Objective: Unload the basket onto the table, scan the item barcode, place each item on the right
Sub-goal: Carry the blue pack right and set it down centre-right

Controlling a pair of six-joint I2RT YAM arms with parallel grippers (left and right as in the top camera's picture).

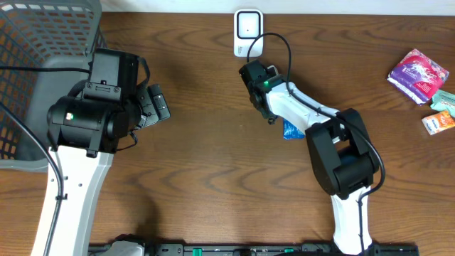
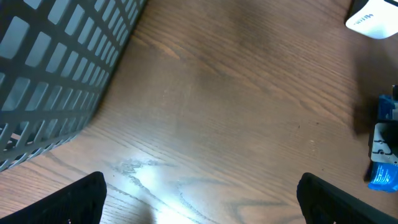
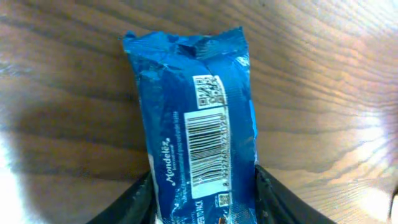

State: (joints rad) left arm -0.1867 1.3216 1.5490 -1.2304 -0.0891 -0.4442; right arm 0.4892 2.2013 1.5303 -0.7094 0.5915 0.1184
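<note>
A blue snack packet [image 3: 193, 118] lies lengthwise on the wooden table, its white barcode label [image 3: 208, 146] facing up. My right gripper [image 3: 202, 193] is shut on the packet's near end, one black finger [image 3: 134, 202] pressed against each long side. From overhead only a bit of the packet [image 1: 291, 129] shows beside the right arm, whose gripper [image 1: 279, 121] is mostly hidden under the wrist. The white scanner [image 1: 247, 32] stands at the table's far edge, beyond the packet. My left gripper [image 1: 153, 107] hovers open over bare wood, its fingers [image 2: 78, 199] wide apart and empty.
A grey mesh basket [image 1: 43, 57] fills the far left corner, close to the left arm. A purple packet [image 1: 419, 75] and two small packets [image 1: 441, 117] lie at the right edge. The right arm's black cable [image 1: 281, 43] loops over the right wrist.
</note>
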